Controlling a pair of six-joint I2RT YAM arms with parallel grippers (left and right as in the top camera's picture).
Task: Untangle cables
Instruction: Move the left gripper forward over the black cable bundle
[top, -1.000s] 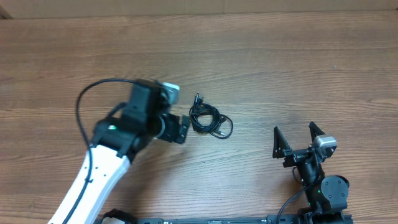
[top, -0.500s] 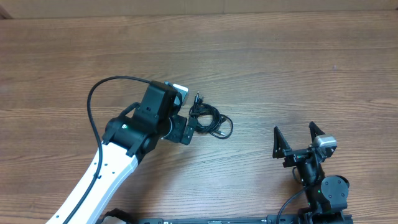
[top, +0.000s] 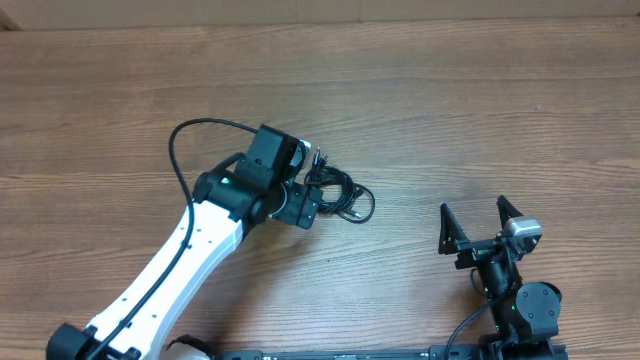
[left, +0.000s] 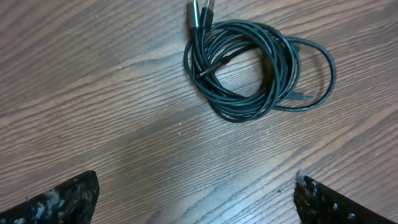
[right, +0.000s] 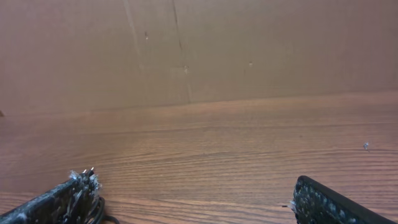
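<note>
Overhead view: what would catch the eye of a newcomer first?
A small knot of black cables lies near the middle of the table. The left gripper, on its white arm, hangs open right beside the knot. The right gripper stands open, well apart, near the front edge.

I count two robot arms on one wooden table (top: 500, 100): the left arm (top: 190, 260) and the right arm (top: 515, 300). That makes two grippers, the left gripper (left: 199, 205) and the right gripper (top: 472, 206), each with two fingers (left: 62, 199), four in all. There is one bundle of cables (left: 255, 68), lying around 3 o'clock from the left gripper. On it I can pick out four plug ends: two silver-tipped ones (left: 200, 12) side by side at its 11 o'clock, one inside the coil (left: 208, 70), and one small one (left: 301, 95) at 3 o'clock. How many separate cords make up the coil I cannot tell.
</note>
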